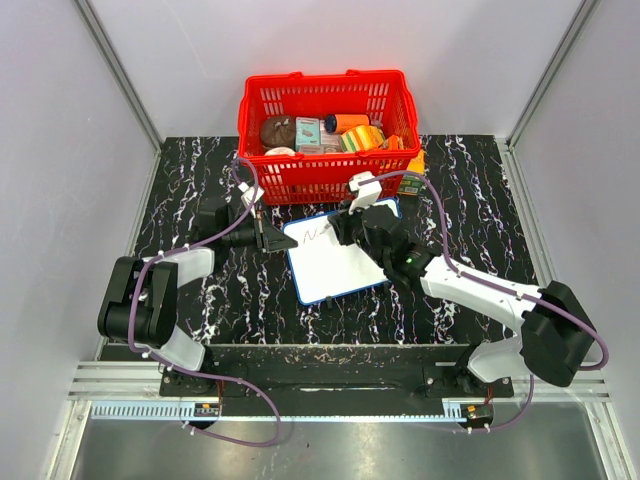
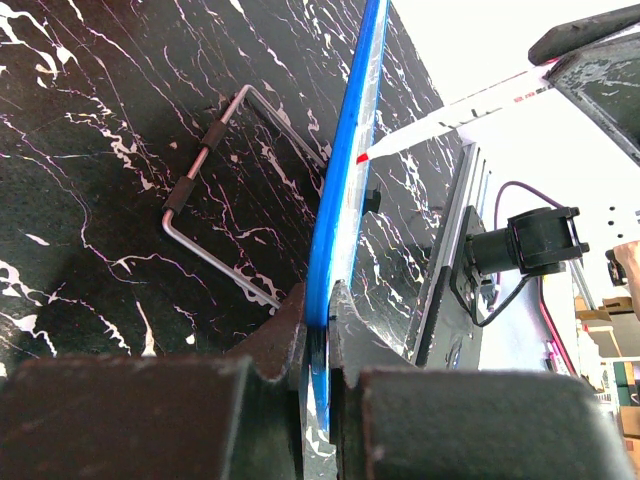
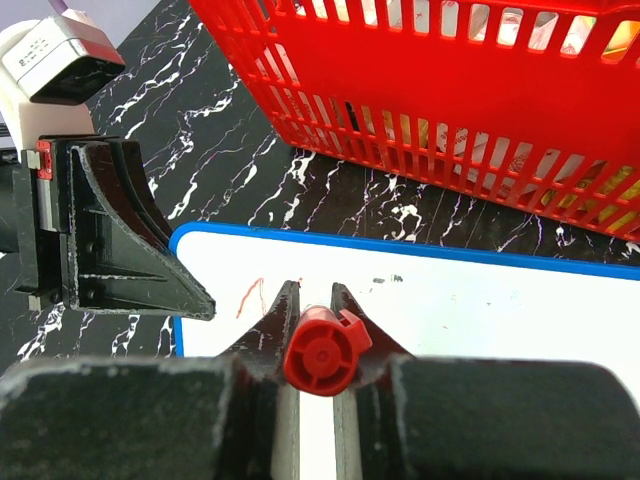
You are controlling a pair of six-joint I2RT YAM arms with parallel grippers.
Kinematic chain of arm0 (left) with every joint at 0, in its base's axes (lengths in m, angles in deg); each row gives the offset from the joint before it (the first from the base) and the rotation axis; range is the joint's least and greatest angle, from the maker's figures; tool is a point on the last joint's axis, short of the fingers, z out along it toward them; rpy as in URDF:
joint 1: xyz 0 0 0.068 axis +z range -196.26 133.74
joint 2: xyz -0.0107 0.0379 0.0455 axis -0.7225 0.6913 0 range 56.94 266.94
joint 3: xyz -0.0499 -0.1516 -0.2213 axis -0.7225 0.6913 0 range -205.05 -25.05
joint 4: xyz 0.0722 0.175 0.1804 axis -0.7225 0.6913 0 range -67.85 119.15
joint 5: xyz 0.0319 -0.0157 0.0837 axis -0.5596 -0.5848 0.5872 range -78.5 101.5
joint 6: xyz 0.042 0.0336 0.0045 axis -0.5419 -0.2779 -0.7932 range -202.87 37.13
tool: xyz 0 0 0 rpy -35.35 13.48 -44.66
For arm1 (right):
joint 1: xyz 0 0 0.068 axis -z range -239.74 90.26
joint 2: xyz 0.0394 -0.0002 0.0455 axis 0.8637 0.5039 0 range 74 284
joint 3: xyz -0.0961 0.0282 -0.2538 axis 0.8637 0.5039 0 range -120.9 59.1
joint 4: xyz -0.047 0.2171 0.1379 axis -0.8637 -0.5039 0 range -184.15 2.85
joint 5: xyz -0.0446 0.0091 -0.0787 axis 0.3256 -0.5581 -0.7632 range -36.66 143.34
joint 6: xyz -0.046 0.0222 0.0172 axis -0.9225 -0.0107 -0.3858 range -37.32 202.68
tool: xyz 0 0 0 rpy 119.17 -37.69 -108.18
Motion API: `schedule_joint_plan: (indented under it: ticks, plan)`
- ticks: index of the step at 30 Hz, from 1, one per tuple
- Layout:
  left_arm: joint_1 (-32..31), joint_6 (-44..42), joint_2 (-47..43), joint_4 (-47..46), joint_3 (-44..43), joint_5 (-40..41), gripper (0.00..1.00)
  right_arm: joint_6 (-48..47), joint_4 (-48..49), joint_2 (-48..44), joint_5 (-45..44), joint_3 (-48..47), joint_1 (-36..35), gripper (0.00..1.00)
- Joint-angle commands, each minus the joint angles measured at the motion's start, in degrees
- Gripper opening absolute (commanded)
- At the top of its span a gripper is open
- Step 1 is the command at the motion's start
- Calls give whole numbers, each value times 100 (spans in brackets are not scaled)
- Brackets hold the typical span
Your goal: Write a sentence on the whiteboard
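The whiteboard (image 1: pixel 340 265), white with a blue rim, stands propped up on the black marble table in front of the red basket. My left gripper (image 1: pixel 282 240) is shut on its left edge; the left wrist view shows the blue rim (image 2: pixel 345 180) edge-on between my jaws (image 2: pixel 320 300). My right gripper (image 1: pixel 350 225) is over the board's far left part, shut on a marker with a red end cap (image 3: pixel 322 350). The marker's white barrel and red tip (image 2: pixel 450 110) point at the board (image 3: pixel 480 300). The sentence is only a few thin red strokes (image 3: pixel 245 296) near the top left corner.
The red basket (image 1: pixel 325 150), full of small items, stands just behind the board, with a yellow-green box (image 1: pixel 412 178) at its right corner. A bent wire stand props up the board from behind. Grey walls enclose the table.
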Motion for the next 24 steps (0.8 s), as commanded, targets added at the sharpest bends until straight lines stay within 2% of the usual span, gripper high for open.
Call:
schedule_joint_plan:
  ticks: [1, 24]
  plan:
    - [-32, -666, 110, -1, 47, 574, 0, -126, 32, 7, -346, -229, 101, 0]
    - [-32, -666, 119, 7, 29, 556, 0, 120, -152, 157, 375, -255, 110, 0]
